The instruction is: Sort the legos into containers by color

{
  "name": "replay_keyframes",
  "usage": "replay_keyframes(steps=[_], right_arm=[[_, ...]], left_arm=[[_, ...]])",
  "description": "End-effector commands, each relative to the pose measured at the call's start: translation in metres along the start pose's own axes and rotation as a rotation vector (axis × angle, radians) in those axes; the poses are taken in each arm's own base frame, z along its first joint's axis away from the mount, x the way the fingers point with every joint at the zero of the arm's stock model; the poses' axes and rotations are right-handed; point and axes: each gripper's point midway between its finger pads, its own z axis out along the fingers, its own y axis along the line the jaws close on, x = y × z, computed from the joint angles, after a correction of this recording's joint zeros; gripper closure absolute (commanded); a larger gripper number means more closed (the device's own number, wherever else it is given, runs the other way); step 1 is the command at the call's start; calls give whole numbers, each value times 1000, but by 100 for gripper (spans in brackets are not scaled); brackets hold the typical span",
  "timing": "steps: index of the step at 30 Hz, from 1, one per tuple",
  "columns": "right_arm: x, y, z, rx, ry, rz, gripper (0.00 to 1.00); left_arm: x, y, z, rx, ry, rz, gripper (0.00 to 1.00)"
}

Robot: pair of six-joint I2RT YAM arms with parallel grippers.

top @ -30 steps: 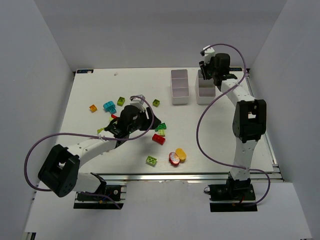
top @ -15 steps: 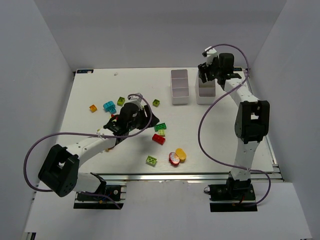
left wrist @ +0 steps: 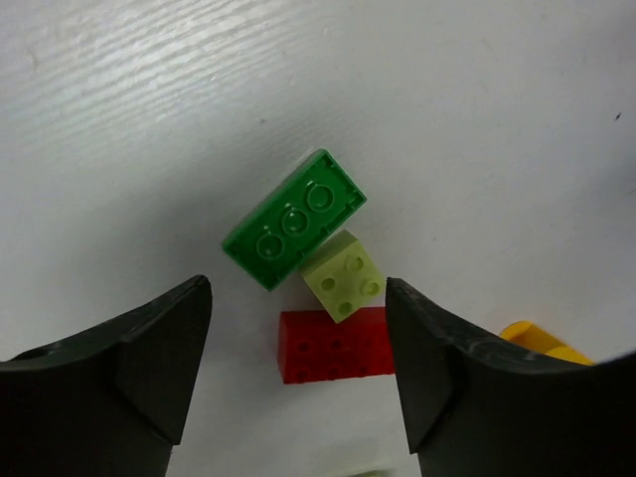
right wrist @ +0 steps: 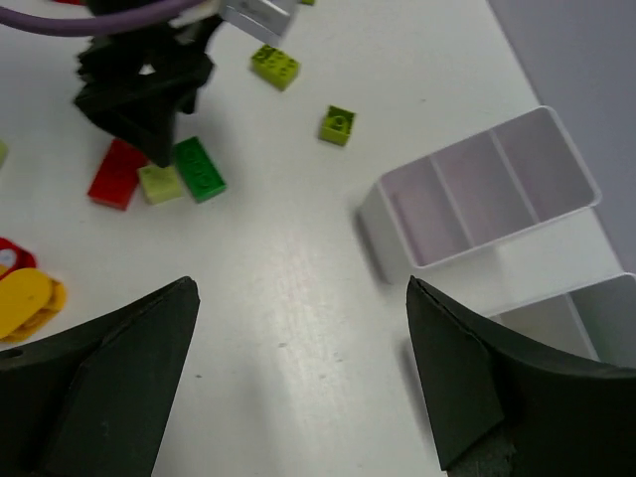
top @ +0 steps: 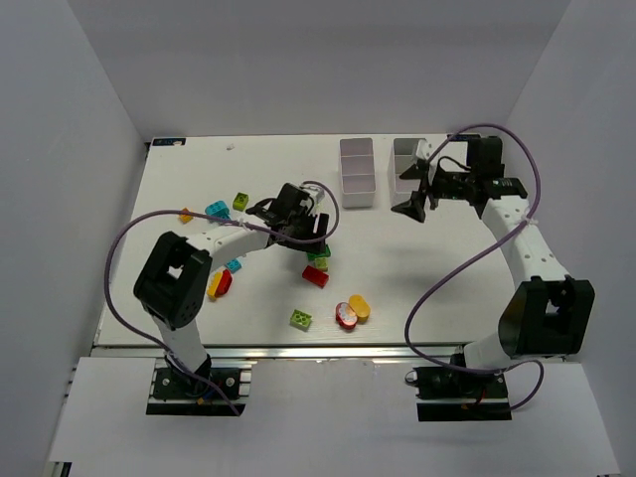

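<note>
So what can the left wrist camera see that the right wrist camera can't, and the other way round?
Only the left wrist view: a close look down between the open fingers of the left hand, which holds nothing.
Only the right wrist view: the right hand, open and empty, a white bin, part of a second bin, two more lime bricks and a red rounded piece.
Both: the dark green brick, the small lime brick touching it, the red brick and a yellow piece.
</note>
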Motion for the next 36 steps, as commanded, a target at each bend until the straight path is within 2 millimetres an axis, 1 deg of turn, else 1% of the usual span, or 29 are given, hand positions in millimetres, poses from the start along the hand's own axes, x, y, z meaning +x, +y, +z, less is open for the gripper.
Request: replay_keyframes(steps=[1,2,3,5,6,7,10,12,13,14,16,17,20,21,23,24,26,27,28,29,32,33,35,36], right_arm=[[4,41,-2,-123,-48,21,10],[6,47,-4,-123,-43,28,11],[8,50,-5,-125,-41,33,11],[7,54,-7,-123,-38,36,11],[9,55,-7,-120,-31,45,10],[9,56,-8,-117,-29,44,11],[9,55,-8,-102,-28,58,11],[9,55,-8,-94,-27,87,11],[7,53,-8,-87,-32,85,11],[7,52,-7,-86,-34,91,11],[6,51,-7,-80,-39,108,11],[5,50,-7,-77,-40,110,11],[3,49,-6,-74,-47,119,11],[2,49,-6,-75,-51,122,11],[0,48,-7,-73,-55,129,11],[0,48,-7,-75,-57,132,11],[-1,49,-7,-74,-58,136,11],[0,51,-8,-74,-56,140,11],[0,50,-8,-74,-56,139,11],[0,51,-8,-71,-54,137,11],[4,55,-9,-66,-42,148,11],[10,59,-9,-69,-33,175,11],[13,59,-9,-47,-24,200,11],[18,58,-9,-24,-5,224,12]], left_arm=[[-25,-16,-1,81,-4,294,17],[-29,-17,2,79,1,318,17],[-41,-19,3,72,-14,360,17],[-36,-17,12,62,31,425,17],[-30,-15,22,60,61,445,17],[-29,-16,25,64,71,485,17],[-16,-13,35,69,116,518,18],[-7,-10,38,70,141,533,19],[-5,-11,38,76,145,545,19],[2,-9,39,78,159,549,20],[5,-10,39,75,150,565,21],[12,-7,39,70,164,566,21],[13,0,41,27,149,578,22],[18,4,43,14,159,581,24],[17,8,47,-22,147,588,26],[17,8,49,-27,142,595,30],[21,14,54,-53,157,595,36],[22,14,57,-58,168,592,45],[21,13,57,-59,165,587,51],[19,21,57,-102,168,587,57],[12,24,56,-143,137,554,72],[6,21,52,-145,113,542,73],[-8,15,47,-147,55,501,76],[-15,11,44,-138,27,481,77]])
